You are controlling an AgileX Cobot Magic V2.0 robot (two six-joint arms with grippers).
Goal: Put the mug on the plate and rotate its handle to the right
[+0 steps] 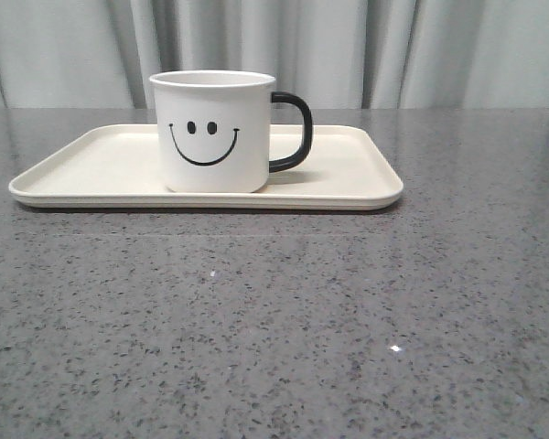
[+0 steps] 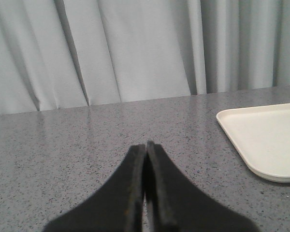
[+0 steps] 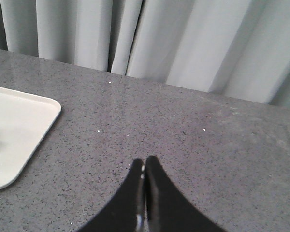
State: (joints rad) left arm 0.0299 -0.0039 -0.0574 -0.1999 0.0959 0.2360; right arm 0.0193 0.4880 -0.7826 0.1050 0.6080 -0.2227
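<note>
The white mug (image 1: 214,133) with a black smiley face stands upright on the cream plate (image 1: 82,169), near its middle. Its black handle (image 1: 295,133) points to the right in the front view. Neither gripper shows in the front view. My left gripper (image 2: 146,145) is shut with nothing in it, hovering over bare table to the left of the plate (image 2: 268,137). My right gripper (image 3: 145,160) is also shut and empty, over the table to the right of the plate (image 3: 14,130). The mug is out of both wrist views.
The speckled grey table (image 1: 284,320) stretches wide in front of the plate. Pale grey curtains (image 1: 393,46) hang behind the table's far edge.
</note>
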